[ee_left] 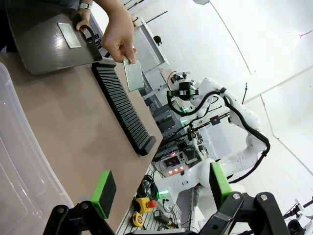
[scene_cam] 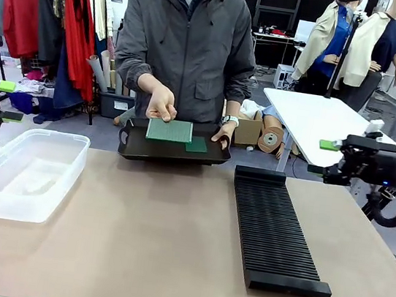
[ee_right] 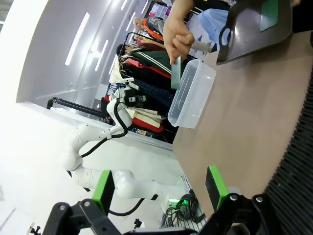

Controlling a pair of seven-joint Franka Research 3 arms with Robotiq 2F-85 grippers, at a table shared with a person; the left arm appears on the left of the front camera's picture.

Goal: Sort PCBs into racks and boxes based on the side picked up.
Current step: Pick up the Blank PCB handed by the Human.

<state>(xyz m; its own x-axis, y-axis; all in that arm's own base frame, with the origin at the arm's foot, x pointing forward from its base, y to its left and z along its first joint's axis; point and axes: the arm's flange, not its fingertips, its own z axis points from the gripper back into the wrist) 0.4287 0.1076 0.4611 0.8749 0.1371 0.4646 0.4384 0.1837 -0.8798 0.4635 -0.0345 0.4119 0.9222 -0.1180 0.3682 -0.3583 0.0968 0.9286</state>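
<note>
At the table's far side a person holds a flat black tray (scene_cam: 135,148) in one hand. The other hand pinches a pale, dot-gridded PCB (scene_cam: 169,130) above it, also seen as a PCB (ee_left: 133,75) and a PCB (ee_right: 176,72) in the wrist views. A dark green PCB (scene_cam: 196,145) lies on the tray. The clear box (scene_cam: 25,172) stands at the left and the long black rack (scene_cam: 275,229) at the right. My left gripper (scene_cam: 7,101) hangs open off the left edge, with nothing in it (ee_left: 161,188). My right gripper (scene_cam: 322,157) is open and empty (ee_right: 160,189) off the table's right side.
The tan table top (scene_cam: 155,246) lies bare between box and rack. A white table (scene_cam: 313,117) and a clothes rail (scene_cam: 48,9) stand behind the person. The box (ee_left: 19,161) lies just below my left fingers, and the rack (ee_right: 298,166) is near my right ones.
</note>
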